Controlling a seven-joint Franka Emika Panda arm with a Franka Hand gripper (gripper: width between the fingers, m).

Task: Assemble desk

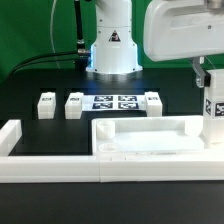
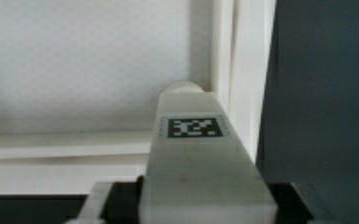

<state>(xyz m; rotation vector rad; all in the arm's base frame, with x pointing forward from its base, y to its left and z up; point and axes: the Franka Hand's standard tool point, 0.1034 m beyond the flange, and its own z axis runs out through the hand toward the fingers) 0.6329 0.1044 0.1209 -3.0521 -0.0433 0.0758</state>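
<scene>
The white rimmed tabletop panel (image 1: 148, 136) lies flat behind the front wall. My gripper (image 1: 205, 80) is shut on a white square leg (image 1: 211, 110) and holds it upright over the panel's corner at the exterior view's right. In the wrist view the leg (image 2: 201, 150) with its small tag runs out between my black fingers (image 2: 144, 196), its far end at the panel's inner corner (image 2: 105, 90); I cannot tell if it touches. Three more legs stand at the back: two (image 1: 45, 105) (image 1: 73, 104) on the exterior view's left of the marker board and one (image 1: 152, 103) on its right.
The marker board (image 1: 113, 102) lies flat in front of the robot base (image 1: 111, 50). A long low white border wall (image 1: 80, 168) runs along the front and turns back at the exterior view's left (image 1: 10, 135). The table top is black.
</scene>
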